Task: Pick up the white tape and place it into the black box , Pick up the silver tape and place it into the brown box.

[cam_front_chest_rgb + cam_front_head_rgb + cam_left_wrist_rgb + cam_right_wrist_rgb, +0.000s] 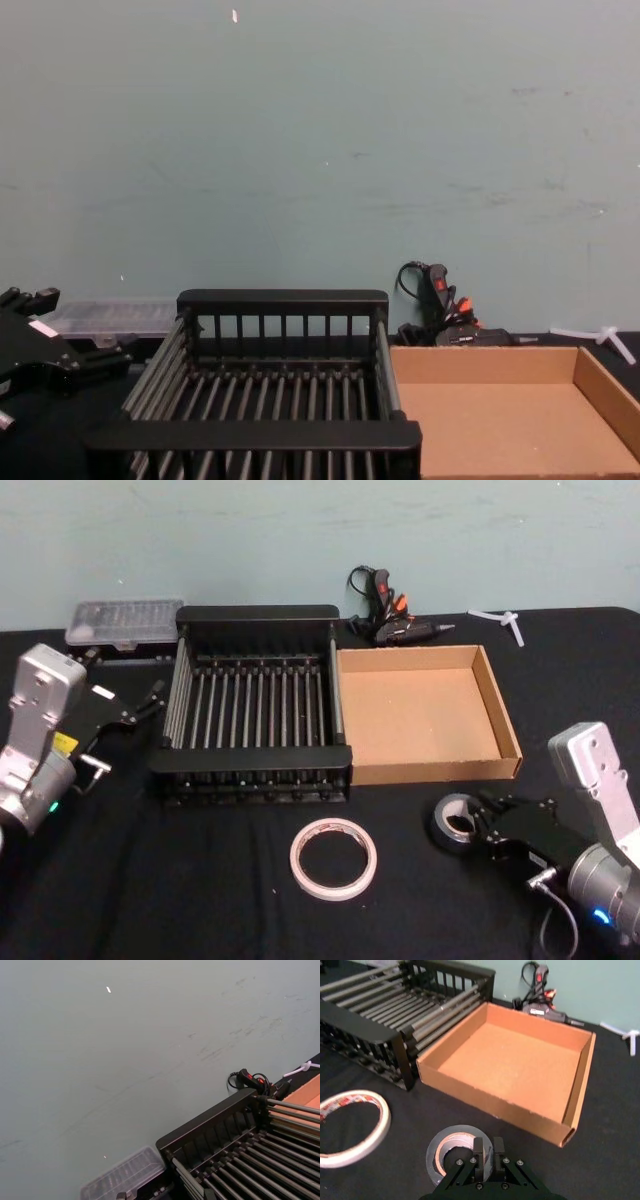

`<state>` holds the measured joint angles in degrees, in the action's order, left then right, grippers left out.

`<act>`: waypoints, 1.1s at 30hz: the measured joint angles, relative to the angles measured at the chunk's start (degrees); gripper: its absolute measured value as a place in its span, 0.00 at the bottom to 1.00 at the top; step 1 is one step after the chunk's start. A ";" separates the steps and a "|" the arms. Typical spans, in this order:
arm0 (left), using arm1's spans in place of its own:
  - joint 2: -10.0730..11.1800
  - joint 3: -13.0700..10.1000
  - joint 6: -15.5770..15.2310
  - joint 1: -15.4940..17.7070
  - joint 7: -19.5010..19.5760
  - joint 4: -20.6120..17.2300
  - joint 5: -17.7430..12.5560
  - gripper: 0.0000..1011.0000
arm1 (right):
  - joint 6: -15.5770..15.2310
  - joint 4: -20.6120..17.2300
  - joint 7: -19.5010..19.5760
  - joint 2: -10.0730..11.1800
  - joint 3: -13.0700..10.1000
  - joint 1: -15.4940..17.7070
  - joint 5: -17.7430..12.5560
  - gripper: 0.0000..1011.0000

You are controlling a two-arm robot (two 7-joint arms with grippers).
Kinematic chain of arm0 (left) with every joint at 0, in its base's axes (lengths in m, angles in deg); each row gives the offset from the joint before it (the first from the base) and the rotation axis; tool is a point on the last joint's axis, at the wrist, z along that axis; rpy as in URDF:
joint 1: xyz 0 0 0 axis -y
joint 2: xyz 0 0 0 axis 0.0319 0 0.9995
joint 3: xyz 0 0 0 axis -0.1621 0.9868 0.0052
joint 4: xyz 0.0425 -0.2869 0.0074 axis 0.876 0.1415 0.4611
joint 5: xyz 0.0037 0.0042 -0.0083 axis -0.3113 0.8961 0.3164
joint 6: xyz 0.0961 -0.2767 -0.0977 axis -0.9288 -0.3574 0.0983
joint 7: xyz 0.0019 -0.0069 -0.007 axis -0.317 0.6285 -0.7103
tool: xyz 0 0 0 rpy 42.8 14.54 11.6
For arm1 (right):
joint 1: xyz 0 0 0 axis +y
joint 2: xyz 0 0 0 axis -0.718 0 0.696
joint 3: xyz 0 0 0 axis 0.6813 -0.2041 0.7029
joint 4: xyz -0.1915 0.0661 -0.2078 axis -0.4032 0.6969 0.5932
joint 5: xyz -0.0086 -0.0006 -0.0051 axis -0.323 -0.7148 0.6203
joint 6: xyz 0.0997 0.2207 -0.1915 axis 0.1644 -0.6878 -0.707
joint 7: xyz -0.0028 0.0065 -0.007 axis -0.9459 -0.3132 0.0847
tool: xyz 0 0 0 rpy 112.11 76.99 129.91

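Right pincer (484, 1152) down at the silver tape (454, 1150), fingers drawn close together across the near wall of the roll, one in the core and one outside, just in front of the brown box (430, 770) on the black tabletop (200, 880). White tape (334, 858) flat on the tabletop, left of that box's front corner and just before the black box (255, 755), which sits against the brown box's left wall. Left pincer (150, 702) apart and empty, raised left of the black box, well away from the brown box.

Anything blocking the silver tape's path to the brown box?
Nothing visible. The right gripper is shut on the silver tape's wall, just in front of the brown box; only bare black cloth lies between, then the box's low near wall to clear.
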<state>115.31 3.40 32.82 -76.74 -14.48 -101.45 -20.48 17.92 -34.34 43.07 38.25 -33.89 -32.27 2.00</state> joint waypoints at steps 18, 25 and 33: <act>0.00 0.00 0.00 0.00 0.00 0.00 0.00 0.99 | 3.01 -3.42 -3.70 0.91 -1.61 -2.79 -0.76 0.12; 0.00 0.00 0.00 0.00 0.00 0.00 0.00 0.99 | 4.20 -1.94 -3.67 0.31 -0.74 -6.96 0.04 0.12; 0.00 0.00 0.00 0.00 0.00 0.00 0.00 0.99 | 4.73 3.14 -2.35 -2.05 1.00 -13.71 2.57 0.12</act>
<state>115.31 3.40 32.82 -76.74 -14.48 -101.46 -20.48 22.65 -31.21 40.72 36.20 -32.89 -45.98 4.57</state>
